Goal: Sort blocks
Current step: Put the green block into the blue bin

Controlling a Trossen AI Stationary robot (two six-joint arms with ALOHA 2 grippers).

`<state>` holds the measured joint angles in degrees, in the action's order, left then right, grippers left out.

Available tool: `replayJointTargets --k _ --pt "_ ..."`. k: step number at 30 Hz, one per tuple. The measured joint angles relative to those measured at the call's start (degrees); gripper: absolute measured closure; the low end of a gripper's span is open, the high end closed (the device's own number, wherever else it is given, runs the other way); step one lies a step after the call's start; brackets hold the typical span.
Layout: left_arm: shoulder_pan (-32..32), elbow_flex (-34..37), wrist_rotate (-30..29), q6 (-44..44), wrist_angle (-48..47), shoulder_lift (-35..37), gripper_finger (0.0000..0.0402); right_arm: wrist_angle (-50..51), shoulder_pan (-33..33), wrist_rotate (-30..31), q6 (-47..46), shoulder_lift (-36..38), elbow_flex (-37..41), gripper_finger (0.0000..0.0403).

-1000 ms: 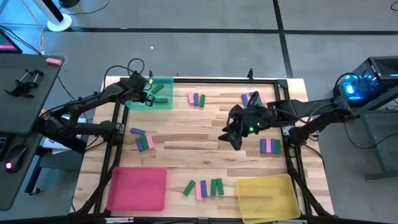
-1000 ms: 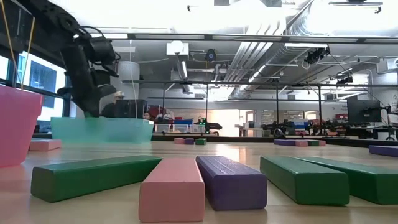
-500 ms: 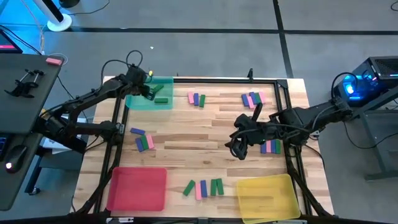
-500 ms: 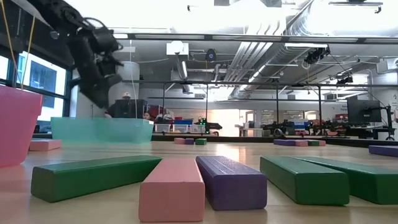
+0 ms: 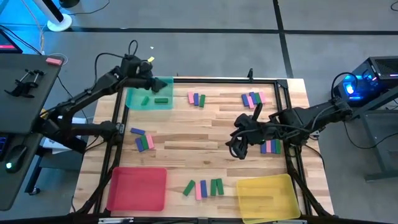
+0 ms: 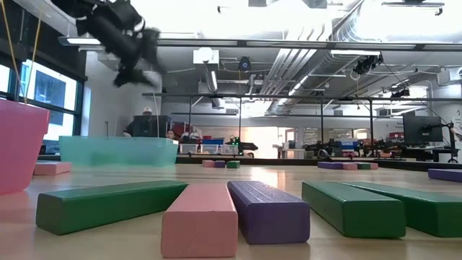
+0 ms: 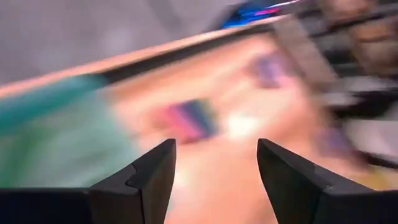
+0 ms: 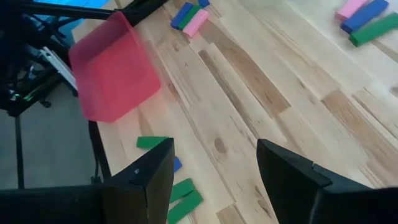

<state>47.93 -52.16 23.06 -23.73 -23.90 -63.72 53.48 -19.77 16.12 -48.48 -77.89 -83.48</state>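
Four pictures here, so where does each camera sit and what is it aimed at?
High: overhead, straight down on table, both arms.
Low: table height, level past the near blocks into the room; left claw above.
Left wrist: past open left claw, blurred.
Right wrist: past open right claw toward red tray.
Shared: the red tray also shows from overhead.

You see a pale striped wooden table (image 5: pixel 186 134) carrying a translucent green tray (image 5: pixel 149 93), a pinkish-red tray (image 5: pixel 138 188) and a yellow tray (image 5: pixel 267 196). The blocks (image 5: pixel 204 187) scattered on it are green, pink and blue-purple. Both arms and their fingers are dark.
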Motion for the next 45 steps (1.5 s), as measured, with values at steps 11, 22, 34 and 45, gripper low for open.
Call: replayJointTargets --k 11,22,34,45 --pt "-41.0 10.4 -33.7 -19.3 20.5 15.4 0.0198 13.6 3.8 3.2 -9.5 -0.1 1.0 0.0199" --pt "-59.3 16.1 -64.7 -10.7 39.7 18.0 0.0198 -30.5 27.5 -11.5 -0.6 -10.3 14.5 0.0199" --pt "-50.7 8.3 -58.9 5.9 37.0 24.1 0.0198 -4.5 37.0 -4.1 -5.4 -41.7 -18.0 0.0224" --pt "-46.0 8.2 -52.7 7.1 17.8 28.8 0.0198 10.9 33.1 -0.5 -0.1 -45.5 -37.4 0.0225"
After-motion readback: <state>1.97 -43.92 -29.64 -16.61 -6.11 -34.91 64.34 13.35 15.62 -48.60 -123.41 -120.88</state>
